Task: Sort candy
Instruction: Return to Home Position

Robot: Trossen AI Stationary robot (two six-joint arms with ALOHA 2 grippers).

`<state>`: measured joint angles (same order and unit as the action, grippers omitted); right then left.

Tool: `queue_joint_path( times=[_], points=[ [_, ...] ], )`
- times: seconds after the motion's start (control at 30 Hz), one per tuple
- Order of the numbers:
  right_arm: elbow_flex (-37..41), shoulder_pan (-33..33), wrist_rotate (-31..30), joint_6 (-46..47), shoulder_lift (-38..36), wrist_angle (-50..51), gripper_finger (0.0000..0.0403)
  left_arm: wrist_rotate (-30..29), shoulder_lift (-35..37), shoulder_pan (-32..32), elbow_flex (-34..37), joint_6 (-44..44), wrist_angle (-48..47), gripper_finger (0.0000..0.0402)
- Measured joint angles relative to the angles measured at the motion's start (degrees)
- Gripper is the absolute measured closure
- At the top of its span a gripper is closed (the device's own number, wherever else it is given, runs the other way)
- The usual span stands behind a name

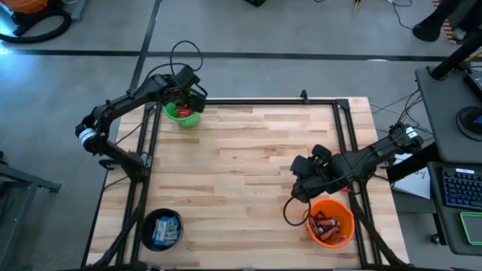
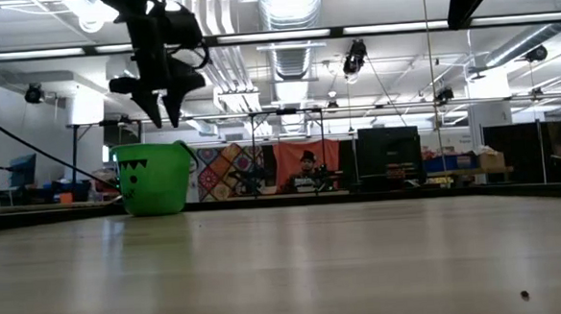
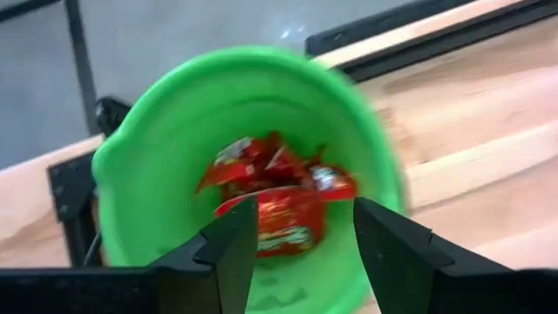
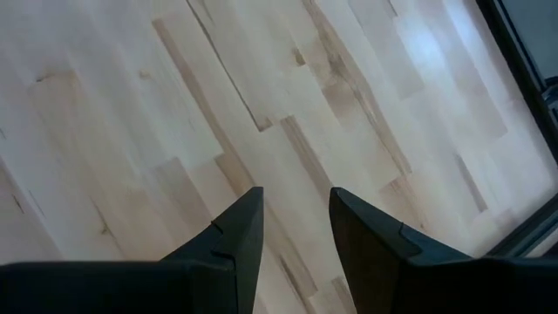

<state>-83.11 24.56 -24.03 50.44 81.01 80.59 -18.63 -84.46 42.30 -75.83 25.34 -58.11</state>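
The candy lies in three buckets. Red packets (image 3: 275, 196) rest on the bottom of the green bucket (image 3: 139, 157) at the table's far left corner (image 1: 183, 114). Blue-and-white packets (image 1: 163, 229) fill the black bucket (image 1: 146, 223) at the near left. Dark and reddish pieces (image 1: 328, 226) lie in the orange bucket (image 1: 348, 226) at the near right. My left gripper (image 3: 305, 214) hangs open above the green bucket (image 2: 152, 178), fingers pointing down, holding nothing. My right gripper (image 4: 296, 205) is partly shut over bare wood beside the orange bucket (image 1: 301, 188).
A black metal frame (image 1: 271, 101) runs along the table's far edge and sides. The wooden tabletop (image 1: 248, 173) between the three buckets is bare. Cables (image 1: 290, 214) loop beside the orange bucket. A desk with a keyboard (image 1: 459, 188) stands beyond the right edge.
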Motion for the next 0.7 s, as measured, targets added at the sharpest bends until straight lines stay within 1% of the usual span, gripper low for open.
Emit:
queue_joint_path(
  times=[0.17,0.33,0.53,0.7],
  points=[
    [0.0,0.0,0.0,-0.8,0.0,0.1,0.0277,0.6,1.2,-3.3,-4.8,-0.1,0.1,0.0232],
    [0.0,0.0,0.0,-1.6,0.0,0.1,0.0277,1.7,1.5,-8.5,-13.8,-0.2,-2.7,0.0232],
    [0.0,0.0,0.0,-3.3,0.0,0.2,0.0277,1.7,1.5,-17.4,-24.3,1.5,-7.0,0.0232],
    [0.0,0.0,0.1,-4.1,-0.1,1.3,0.0277,1.0,1.7,-26.6,-29.4,4.7,-10.0,0.0232]
  ],
)
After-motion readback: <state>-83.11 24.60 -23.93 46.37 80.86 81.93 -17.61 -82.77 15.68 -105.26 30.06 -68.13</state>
